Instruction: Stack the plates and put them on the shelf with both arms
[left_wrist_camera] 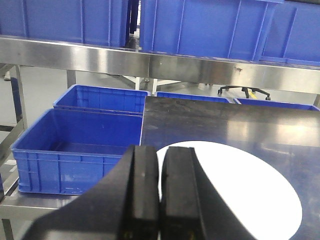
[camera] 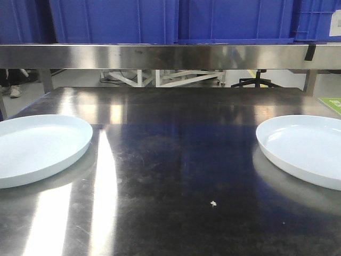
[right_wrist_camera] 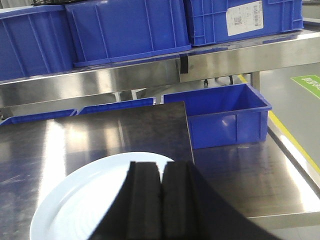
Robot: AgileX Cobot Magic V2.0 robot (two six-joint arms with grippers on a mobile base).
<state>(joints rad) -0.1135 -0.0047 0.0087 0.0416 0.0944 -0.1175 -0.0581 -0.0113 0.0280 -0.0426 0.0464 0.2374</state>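
Left gripper [left_wrist_camera: 159,200] — jaws pressed flat together, gripping nothing; left plate [left_wrist_camera: 250,195] lies on the steel table [left_wrist_camera: 280,130] just ahead, slightly right. Right gripper [right_wrist_camera: 161,200] likewise clenched, empty (right plate [right_wrist_camera: 80,210] just ahead-left, partly beneath).

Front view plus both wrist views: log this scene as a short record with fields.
left plate: large, round, pale blue-white, glossy; flat on the bare steel table, left side
right plate: identical; flat on the right side, well apart from the other
left gripper: shut, holding nothing
right gripper: shut, holding nothing
stainless steel shelf: behind the table, carrying blue plastic crates
stacking: not yet done
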